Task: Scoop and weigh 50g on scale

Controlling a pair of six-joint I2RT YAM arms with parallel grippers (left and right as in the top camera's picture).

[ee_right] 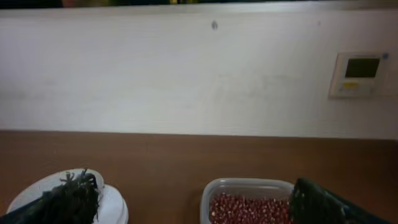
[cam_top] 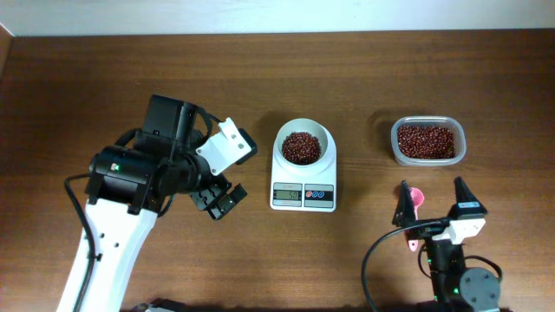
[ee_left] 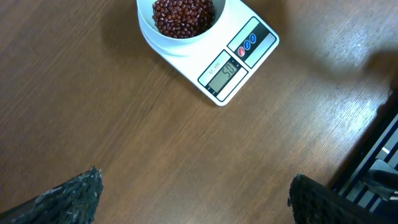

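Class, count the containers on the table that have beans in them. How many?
2. One is the white bowl on the scale, mid-table; the other is the clear tub to its right. None looks hidden.

the display (ee_left: 224, 70) on the scale (ee_left: 208, 46) reads 50

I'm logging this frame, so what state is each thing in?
scale: switched on, display showing a reading.
bowl: on the scale, holding beans.
clear tub: uncovered, partly filled with beans.
pink scoop: on the table, not gripped.
left gripper: open, empty.
right gripper: open, empty.
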